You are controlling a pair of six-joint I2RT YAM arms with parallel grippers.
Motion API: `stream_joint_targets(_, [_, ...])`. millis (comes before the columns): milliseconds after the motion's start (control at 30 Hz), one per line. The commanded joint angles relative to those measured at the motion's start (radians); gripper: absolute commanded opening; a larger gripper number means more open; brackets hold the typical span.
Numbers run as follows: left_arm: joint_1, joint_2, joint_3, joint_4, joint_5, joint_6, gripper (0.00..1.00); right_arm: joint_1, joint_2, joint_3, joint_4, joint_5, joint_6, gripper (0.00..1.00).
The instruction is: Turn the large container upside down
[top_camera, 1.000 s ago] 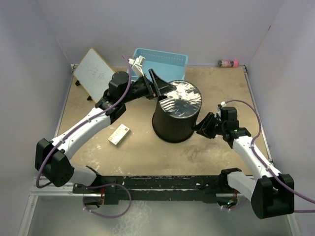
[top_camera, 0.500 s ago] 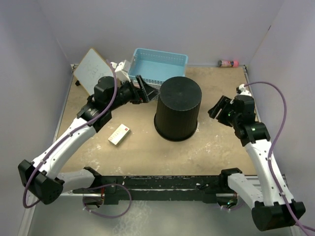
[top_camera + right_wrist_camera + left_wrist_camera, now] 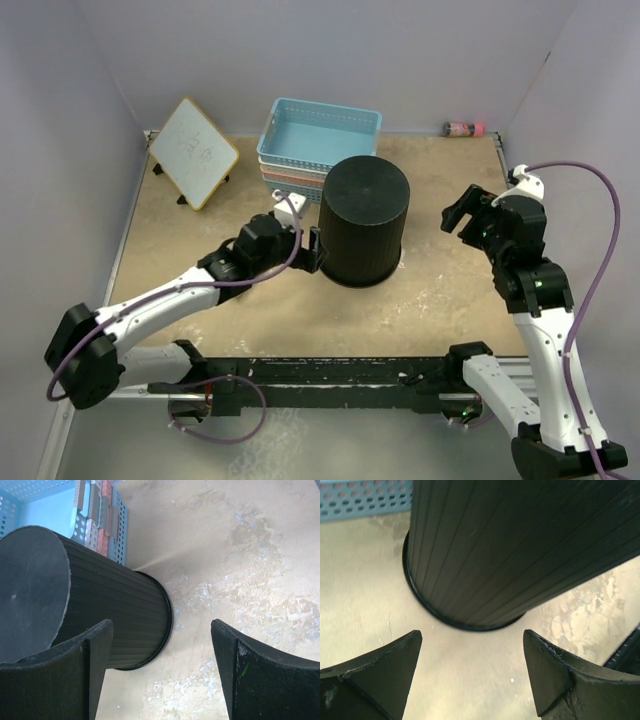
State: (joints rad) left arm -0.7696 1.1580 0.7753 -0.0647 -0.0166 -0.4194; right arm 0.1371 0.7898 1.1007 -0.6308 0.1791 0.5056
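Bin: the black bin (image 3: 365, 220) stood mouth-down on the worktop (image 3: 440, 290), its flat base on top, just in front of the blue basket (image 3: 320, 135).
Left end effector (image 3: 312, 250): spread wide and empty, low beside the bin's left wall near the rim, apparently not touching.
Right end effector (image 3: 462, 212): also wide and empty, off to the bin's right.
Progress: the flip looked done. By my reckoning, the left arm still had to push the bin back and to the right.

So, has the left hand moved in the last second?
Yes. The left hand has come away from the blue basket toward the near edge, and is now low beside the black wastebasket.
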Motion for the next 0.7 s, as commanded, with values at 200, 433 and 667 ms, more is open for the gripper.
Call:
stream_joint_targets(200, [-0.074,0.385,0.207,0.453,-0.035,0.175,0.72,-0.002,-0.016,0.016,-0.026,0.021,-0.011,0.82])
stream_joint_targets(433, [-0.094,0.751,0.527,0.591,0.045,0.063,0.7,-0.002,-0.04,0.1,-0.102,0.099,-0.063,0.82])
stream_joint_targets(667, [-0.097,1.072,0.928,0.569,0.119,-0.011,0.71,-0.002,-0.076,0.12,-0.137,0.13,-0.09,0.83])
